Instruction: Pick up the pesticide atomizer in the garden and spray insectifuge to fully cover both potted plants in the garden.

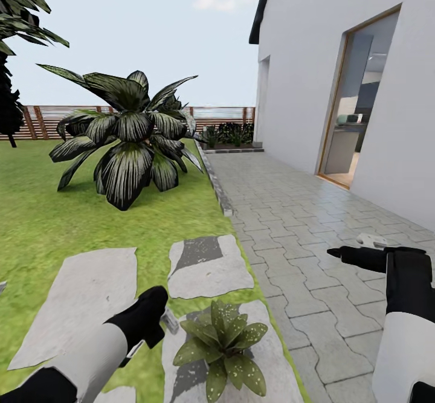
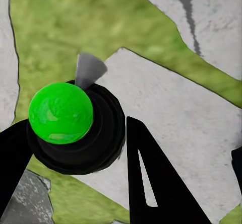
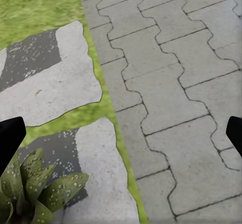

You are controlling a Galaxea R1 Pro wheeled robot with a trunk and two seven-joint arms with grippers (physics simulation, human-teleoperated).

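Note:
My left gripper (image 1: 151, 318) is low over the lawn, shut on the pesticide atomizer (image 2: 65, 118). In the left wrist view the atomizer appears end-on as a bright green cap on a dark round body, with its grey nozzle (image 2: 89, 69) pointing away. In the head view the nozzle tip (image 1: 170, 322) pokes out toward a potted plant (image 1: 225, 342), a rosette of speckled green leaves on a stone slab just right of the gripper. That same potted plant (image 3: 30, 189) sits in a corner of the right wrist view. My right gripper (image 1: 339, 252) hovers open over the paving.
A big dark broad-leaved plant (image 1: 130, 143) stands ahead on the grass. Pale stone slabs (image 1: 84, 294) lie in the lawn. A grey paved path (image 1: 302, 222) runs along the white house wall (image 1: 302, 58) with its glass door (image 1: 356, 107). A brown slatted fence (image 1: 36, 122) closes the back.

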